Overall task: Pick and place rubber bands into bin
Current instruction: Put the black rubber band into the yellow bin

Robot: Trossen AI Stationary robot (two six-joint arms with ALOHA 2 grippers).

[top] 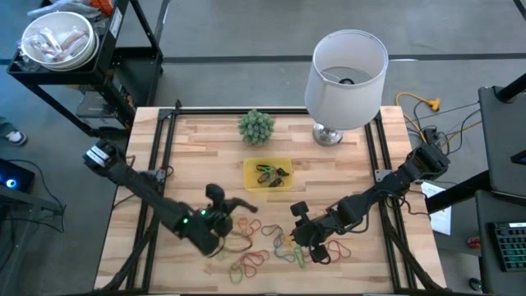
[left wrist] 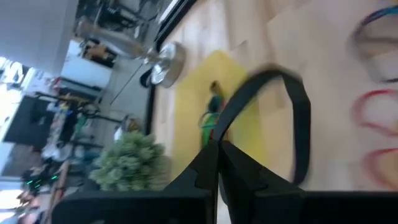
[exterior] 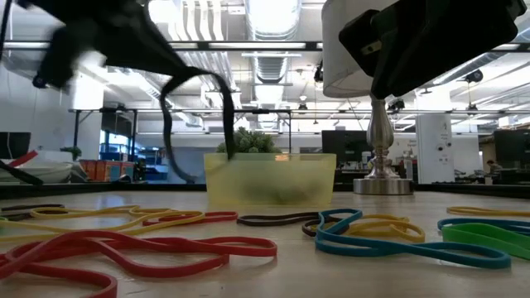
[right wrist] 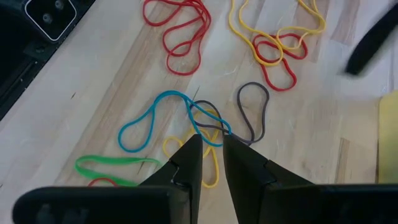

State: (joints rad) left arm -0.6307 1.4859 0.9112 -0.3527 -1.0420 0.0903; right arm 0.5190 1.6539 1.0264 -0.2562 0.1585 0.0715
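— Step in hand? 
— Carry. Left gripper (left wrist: pixel 217 149), fingers together, pinches a black band (left wrist: pixel 292 118) just near-left of the bin (top: pixel 267 173) (some bands already inside). 
— Next? 
— Bring it over the bin. Right gripper (right wrist: pixel 211 146), slightly apart, hovers above loose rubber bands (right wrist: pixel 186 118).

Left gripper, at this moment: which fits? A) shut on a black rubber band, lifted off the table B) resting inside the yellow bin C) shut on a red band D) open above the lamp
A: the left gripper is pinched shut on a black rubber band, whose loop hangs clear of the table short of the bin.
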